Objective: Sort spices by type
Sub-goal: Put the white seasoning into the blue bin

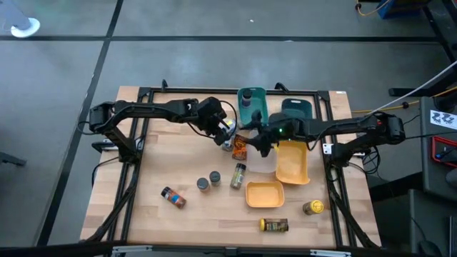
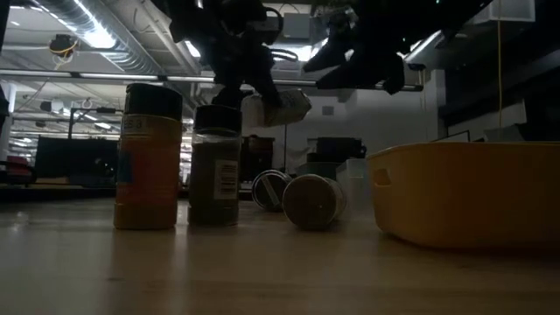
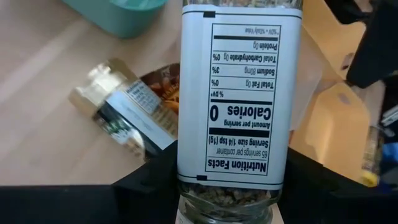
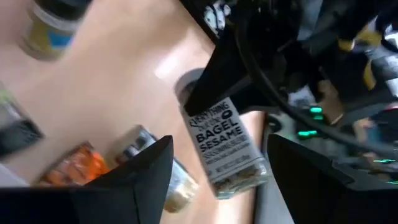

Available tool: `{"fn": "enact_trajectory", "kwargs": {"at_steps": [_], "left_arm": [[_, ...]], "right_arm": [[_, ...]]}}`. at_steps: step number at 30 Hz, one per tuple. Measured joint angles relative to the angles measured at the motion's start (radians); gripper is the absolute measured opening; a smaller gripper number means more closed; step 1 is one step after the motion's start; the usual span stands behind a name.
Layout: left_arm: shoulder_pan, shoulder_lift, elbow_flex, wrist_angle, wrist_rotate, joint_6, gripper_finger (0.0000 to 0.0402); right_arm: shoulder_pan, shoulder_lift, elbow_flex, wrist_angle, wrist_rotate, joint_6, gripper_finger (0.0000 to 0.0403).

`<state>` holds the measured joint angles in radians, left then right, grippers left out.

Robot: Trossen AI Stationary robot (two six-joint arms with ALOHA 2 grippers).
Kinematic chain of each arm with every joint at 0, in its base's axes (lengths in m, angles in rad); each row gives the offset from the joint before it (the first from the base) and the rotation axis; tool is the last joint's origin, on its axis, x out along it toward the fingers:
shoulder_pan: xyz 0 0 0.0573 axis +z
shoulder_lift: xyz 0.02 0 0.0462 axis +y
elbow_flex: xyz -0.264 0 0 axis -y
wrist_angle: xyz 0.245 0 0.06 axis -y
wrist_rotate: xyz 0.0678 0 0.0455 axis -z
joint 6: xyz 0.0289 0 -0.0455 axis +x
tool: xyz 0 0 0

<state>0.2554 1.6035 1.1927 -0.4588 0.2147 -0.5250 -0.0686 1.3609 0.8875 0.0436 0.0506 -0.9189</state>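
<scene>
Mid-table handover | left gripper (image 1: 227, 133) clenches bagel sesame jar (image 3: 239, 99) | right gripper (image 1: 255, 141) closing in on it | keep jar level, close squarely before letting go

Counter (image 1: 153, 178): pale wood planks, matt, smooth, grain lines showing; dark frame around its edge.

Held jar (image 3: 239, 93): clear glassy body, smooth and glossy, coarse dry flakes showing through at the base. White paper label, matt, black print.

Left tool (image 3: 155, 186): black, matt, looks like hard plastic.

Right tool (image 4: 211, 180): same flat black finish.

Packet (image 1: 240, 148): orange-brown film, shiny, creased.

Lying jar (image 3: 118, 115): clear, glossy, with bright highlights; printed label.

Yellow bins (image 1: 292, 163): smooth plastic, soft sheen, opaque.

Teal bin (image 1: 251, 104): smooth plastic, low gloss.

Standing jars (image 2: 149, 157): dark lids, dull finish; paper-like wrap labels.
</scene>
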Motion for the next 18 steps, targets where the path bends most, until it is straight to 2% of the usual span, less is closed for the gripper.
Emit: {"fn": "enact_trajectory", "kwargs": {"at_steps": [4, 10, 18], "left_arm": [[0.0, 0.0, 0.0, 0.011, 0.011, -0.069, 0.019], [0.0, 0.0, 0.0, 0.08, 0.058, -0.149, 0.0186], [0.0, 0.0, 0.0, 0.105, 0.074, -0.229, 0.0193]], "right_arm": [[0.038, 0.0, 0.0, 0.011, 0.08, -0.087, 0.0257], [0.05, 0.0, 0.0, 0.013, 0.092, -0.111, 0.0257], [0.049, 0.003, 0.0, 0.017, 0.169, -0.151, 0.0257]]}}
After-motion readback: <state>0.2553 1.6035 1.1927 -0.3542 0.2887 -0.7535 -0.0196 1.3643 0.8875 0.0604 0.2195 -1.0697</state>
